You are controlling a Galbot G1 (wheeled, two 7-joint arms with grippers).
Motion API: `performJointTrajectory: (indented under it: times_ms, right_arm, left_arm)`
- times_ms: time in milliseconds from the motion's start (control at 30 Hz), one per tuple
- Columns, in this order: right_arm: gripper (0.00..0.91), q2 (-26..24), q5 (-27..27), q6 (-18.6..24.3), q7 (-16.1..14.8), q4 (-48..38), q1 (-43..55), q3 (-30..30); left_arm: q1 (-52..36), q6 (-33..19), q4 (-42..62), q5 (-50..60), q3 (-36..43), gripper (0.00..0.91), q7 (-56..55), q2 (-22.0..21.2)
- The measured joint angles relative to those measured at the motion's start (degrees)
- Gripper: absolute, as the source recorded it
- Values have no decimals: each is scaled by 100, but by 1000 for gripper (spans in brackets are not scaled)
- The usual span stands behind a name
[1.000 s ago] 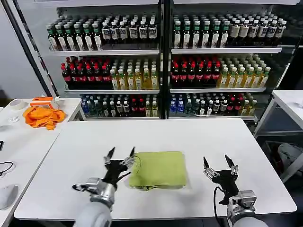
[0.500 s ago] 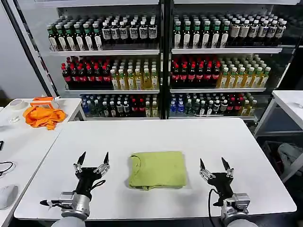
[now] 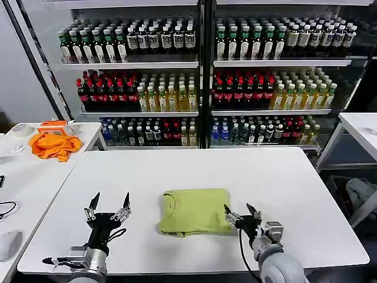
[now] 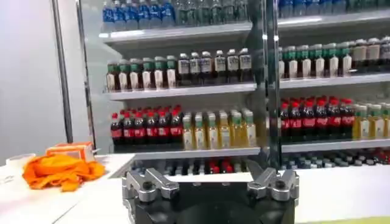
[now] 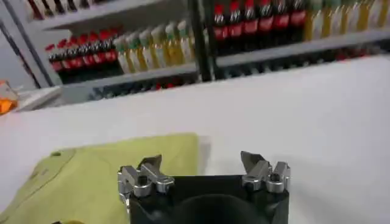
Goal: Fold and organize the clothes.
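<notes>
Scanning from my left side, I see the orange cloth (image 3: pixel 55 145) bunched on the side table (image 3: pixel 23 177), well apart from the work; it also shows in the left wrist view (image 4: pixel 61 170) in front of the drink shelves (image 3: pixel 200 76). On the main white table (image 3: pixel 265 171), my left gripper (image 3: pixel 108 210) stands near the front edge, fingers spread wide and pointing forward, holding nothing, with bare tabletop between it and the shirt. From its wrist camera the left gripper (image 4: pixel 210 182) shows both fingertips apart.

In the middle, toward the front of the table, lies the T-shirt (image 3: pixel 196 211), light yellow-green, folded into a compact, roughly square bundle lying flat, its collar at the left edge.

Just right of the bundle is my right gripper (image 3: pixel 242 212), fingers spread, its near fingertip close beside the shirt's right edge; I cannot tell whether it touches. The right wrist view shows the right gripper (image 5: pixel 204 170) gaping, with the T-shirt (image 5: pixel 91 176) beneath and ahead of one finger.
</notes>
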Motion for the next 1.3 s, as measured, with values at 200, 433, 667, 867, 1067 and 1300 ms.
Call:
performJointTrajectory:
  times_ms: [200, 433, 667, 867, 1067, 1300]
  right_arm:
    - [91, 117, 331, -210, 98, -392, 400, -261]
    - [0, 264, 513, -186, 183, -729, 647, -469]
    - [0, 349, 680, -92, 198, -893, 742, -545]
    - [0, 374, 746, -26, 238, -965, 762, -548]
    - [0, 308, 814, 57, 238, -981, 737, -500]
    - [81, 143, 821, 131, 195, -928, 649, -319]
  left_arm:
    - [90, -60, -8, 30, -44, 907, 0, -56]
    - [86, 4, -120, -105, -66, 907, -34, -83]
    - [61, 103, -156, -332, -92, 907, -49, -51]
    - [54, 139, -142, -438, -66, 907, -50, -52]
    - [17, 156, -108, -505, -12, 907, -49, -65]
    - [-30, 167, -75, -531, 68, 907, -28, -106]
